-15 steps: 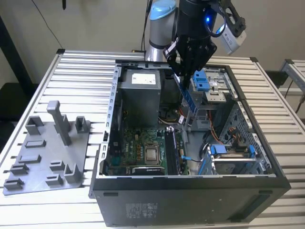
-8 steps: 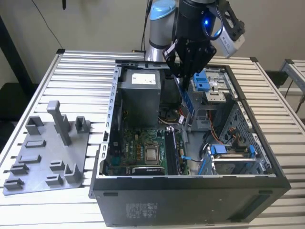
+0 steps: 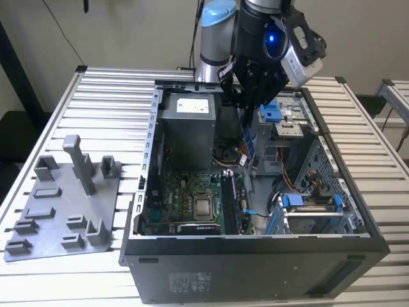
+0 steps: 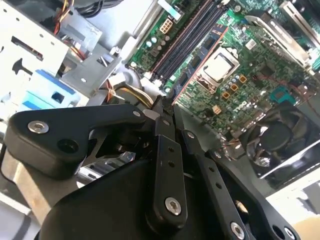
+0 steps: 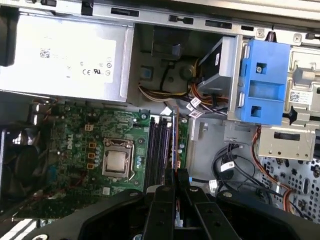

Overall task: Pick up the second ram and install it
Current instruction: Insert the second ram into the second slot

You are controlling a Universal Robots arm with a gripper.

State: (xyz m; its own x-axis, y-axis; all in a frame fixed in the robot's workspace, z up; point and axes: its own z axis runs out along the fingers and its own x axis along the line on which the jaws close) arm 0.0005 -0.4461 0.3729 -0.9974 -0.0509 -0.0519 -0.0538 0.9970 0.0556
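Gripper (image 3: 245, 114), one, black, pinched narrow on the second ram (image 3: 245, 144). The ram is one thin stick held on edge, hanging above the motherboard (image 3: 192, 198) by its row of dark memory slots (image 5: 157, 145). Computer case (image 3: 255, 256), one, open, lying on the slatted counter (image 3: 102, 96). Power supply (image 3: 185, 128), one. Processor socket (image 3: 204, 206), one. Blue drive brackets (image 3: 271, 113), two, inside the case. Grey fixture plate (image 3: 64, 204), one, on the counter beside the case at the exterior view's left.

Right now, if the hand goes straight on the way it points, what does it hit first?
Probably the memory slots beside the processor: the memory stick gripped in the hand lines up over them. How far above is unclear.
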